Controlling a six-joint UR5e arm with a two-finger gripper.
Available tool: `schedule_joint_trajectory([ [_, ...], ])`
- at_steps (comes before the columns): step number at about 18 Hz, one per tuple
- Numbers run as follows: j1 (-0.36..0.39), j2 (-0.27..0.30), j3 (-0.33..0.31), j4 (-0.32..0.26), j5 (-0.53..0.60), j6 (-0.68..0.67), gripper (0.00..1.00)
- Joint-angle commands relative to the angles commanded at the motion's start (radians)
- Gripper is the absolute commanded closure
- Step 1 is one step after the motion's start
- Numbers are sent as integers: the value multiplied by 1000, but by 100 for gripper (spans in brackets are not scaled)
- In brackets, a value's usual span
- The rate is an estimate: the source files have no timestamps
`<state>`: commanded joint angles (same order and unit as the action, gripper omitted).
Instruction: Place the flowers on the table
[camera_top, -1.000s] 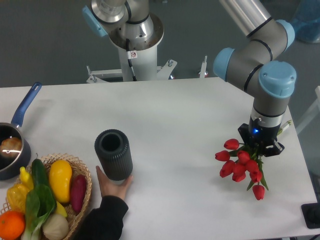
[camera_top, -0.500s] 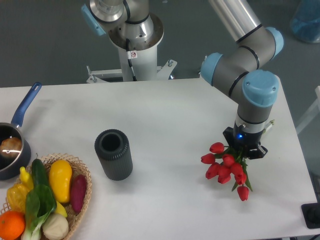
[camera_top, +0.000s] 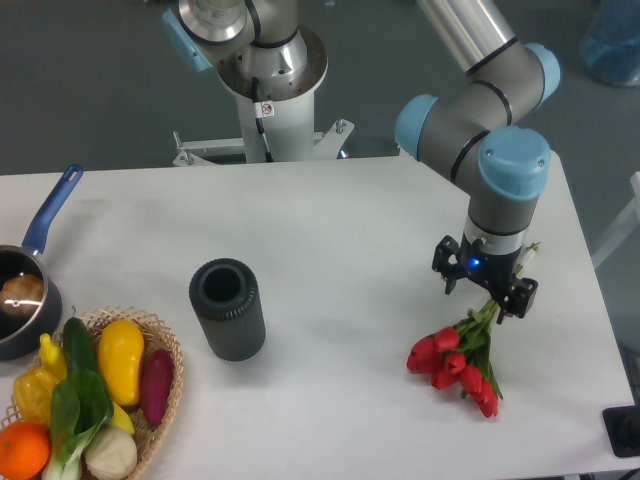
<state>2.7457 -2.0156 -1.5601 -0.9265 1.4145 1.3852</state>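
Observation:
A bunch of red tulips (camera_top: 452, 362) with green stems lies on the white table (camera_top: 350, 230) at the right, blooms pointing to the lower left. My gripper (camera_top: 485, 292) stands just above the stem ends, pointing down. Its two fingers are spread apart, one on each side of the stems, and do not squeeze them.
A dark ribbed cylindrical vase (camera_top: 227, 308) stands left of centre. A wicker basket (camera_top: 160, 345) of vegetables sits at the lower left corner. A blue-handled pot (camera_top: 28, 290) sits at the left edge. The robot base (camera_top: 268, 80) is at the back.
The gripper carried the tulips leftward, then its fingers spread and it rose a little. The tulips now lie on the table. A hand that touched the vase has gone.

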Motion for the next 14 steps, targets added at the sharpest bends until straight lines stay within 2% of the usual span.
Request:
schedule_joint_trajectory([
  [7,61,-58,64,-8,-2,0,0],
  [11,63,-92,86,-20,60,-2,0],
  [14,63,-113,175,-125,64,-2,0],
])
